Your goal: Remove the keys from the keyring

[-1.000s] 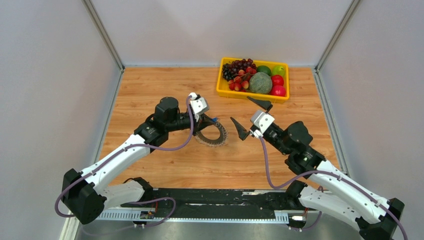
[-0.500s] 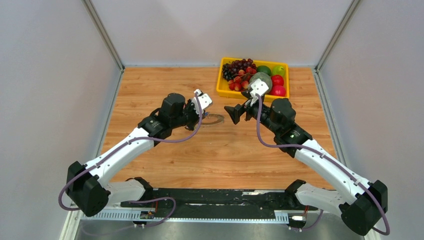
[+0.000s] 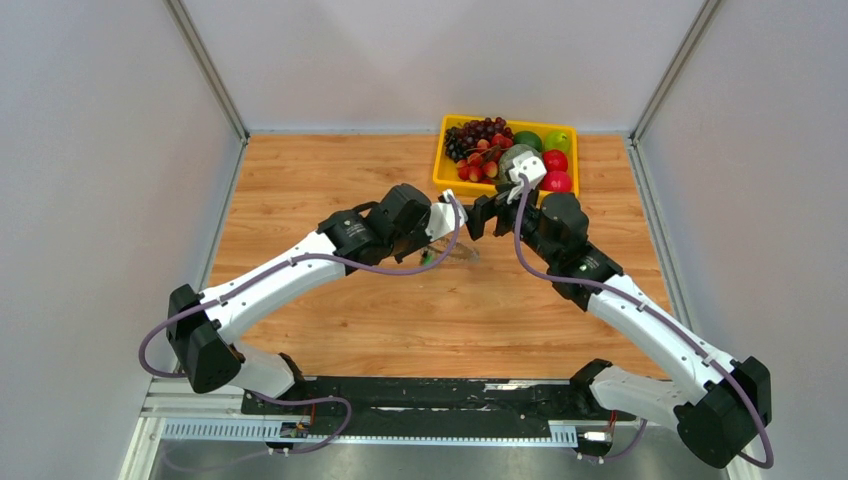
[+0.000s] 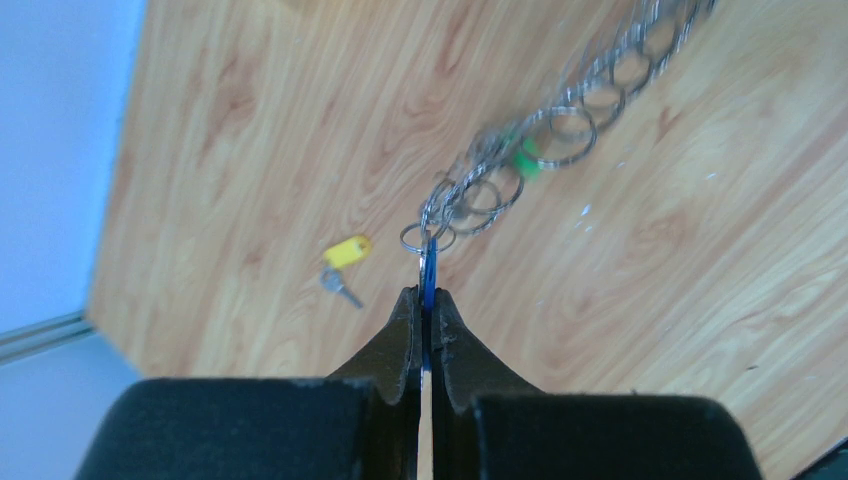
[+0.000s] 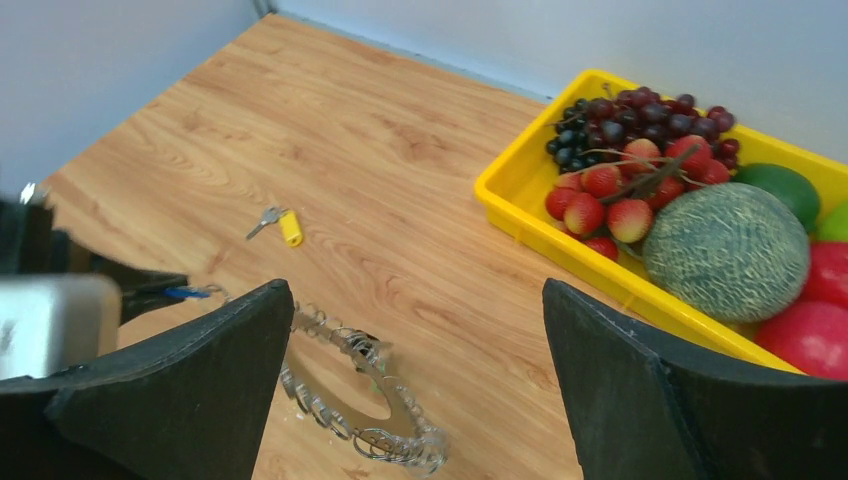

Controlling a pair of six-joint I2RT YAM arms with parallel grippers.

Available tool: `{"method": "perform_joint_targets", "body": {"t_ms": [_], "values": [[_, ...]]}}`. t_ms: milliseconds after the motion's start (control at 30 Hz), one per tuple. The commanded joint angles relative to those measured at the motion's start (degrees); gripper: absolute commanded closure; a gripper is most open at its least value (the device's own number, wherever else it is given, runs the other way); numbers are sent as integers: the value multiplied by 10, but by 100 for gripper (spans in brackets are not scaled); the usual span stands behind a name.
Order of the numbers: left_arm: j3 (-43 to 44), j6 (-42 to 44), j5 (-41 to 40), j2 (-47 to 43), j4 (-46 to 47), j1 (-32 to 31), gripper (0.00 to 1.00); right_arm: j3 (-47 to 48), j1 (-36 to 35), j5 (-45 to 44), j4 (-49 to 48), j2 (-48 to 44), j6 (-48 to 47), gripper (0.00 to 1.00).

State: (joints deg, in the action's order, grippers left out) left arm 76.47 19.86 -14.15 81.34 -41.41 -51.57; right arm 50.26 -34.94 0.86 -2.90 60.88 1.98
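Wood counter [image 4: 250, 120]: yellow key [image 4: 345, 255] off, lying loose. My left tool [image 4: 425, 300] pinched on blue key [image 4: 429, 265], attached to keyring [image 5: 400, 440]; green key [image 4: 526, 158] attached too. Right tool [image 5: 415, 290] wide, empty, above keyring.

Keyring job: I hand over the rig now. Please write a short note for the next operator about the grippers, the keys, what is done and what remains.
The left gripper is shut on the blue-headed small metal key, which is hooked to a loop of the flat dark grey keyring with silvery loops.
The right gripper is open and empty, above the keyring.
Done: the yellow-headed key lies loose on the wooden table, apart from the ring.
Left: free the blue key. The green-headed key is also on the ring. I cannot make out any other keys.
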Motion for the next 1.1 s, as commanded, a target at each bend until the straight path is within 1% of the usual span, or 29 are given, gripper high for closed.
{"method": "perform_joint_targets", "body": {"t_ms": [0,100,167,200,233,267,300,333,367,400,433,467,500,533,567,600,633,700,767,933,1067], "values": [[23,77,-167,-10,-7,-30,100,-14,5,-136,-27,-36,59,0],[-11,136,-228,-34,53,-46,100,-32,7,-163,-48,-46,87,0],[-47,181,-262,-57,123,-49,100,-38,7,-173,-62,-48,106,0],[-61,195,-277,-66,180,-49,100,-43,8,-171,-75,-49,116,0],[-90,223,-280,-84,208,-49,100,-48,9,-165,-90,-52,127,0],[-103,234,-276,-95,264,-49,100,-58,9,-154,-112,-56,139,0],[-132,252,-271,-116,291,-49,100,-73,9,-136,-143,-62,146,0],[-145,258,-251,-127,334,-50,100,-99,9,-114,-206,-69,153,0],[-168,263,-235,-150,347,-50,100,-125,10,-97,-252,-74,161,0],[-192,263,-202,-175,373,-50,100,-147,13,-58,-275,-77,150,0],[-206,263,-164,-189,387,-50,100,-151,14,-12,-271,-75,129,0],[-241,266,-144,-223,419,-50,100,-142,14,28,-248,-69,113,0],[-257,267,-98,-240,436,-50,100,-128,14,63,-226,-61,93,0],[-292,270,-73,-276,464,-49,100,-111,14,103,-207,-53,71,3],[-308,271,-24,-293,490,-49,100,-103,14,152,-195,-46,56,8],[-337,273,-4,-324,504,-49,100,-96,14,209,-191,-40,43,11],[-350,273,25,-338,530,-49,100,-94,14,240,-191,-35,36,14],[-380,275,46,-365,558,-49,100,-93,14,275,-199,-30,33,22],[-393,273,60,-376,564,-49,100,-96,14,312,-208,-29,28,25],[-386,263,95,-369,543,-49,100,-96,13,390,-231,-27,26,39],[-377,239,122,-376,526,-49,100,-86,8,423,-219,-26,16,46]]}}
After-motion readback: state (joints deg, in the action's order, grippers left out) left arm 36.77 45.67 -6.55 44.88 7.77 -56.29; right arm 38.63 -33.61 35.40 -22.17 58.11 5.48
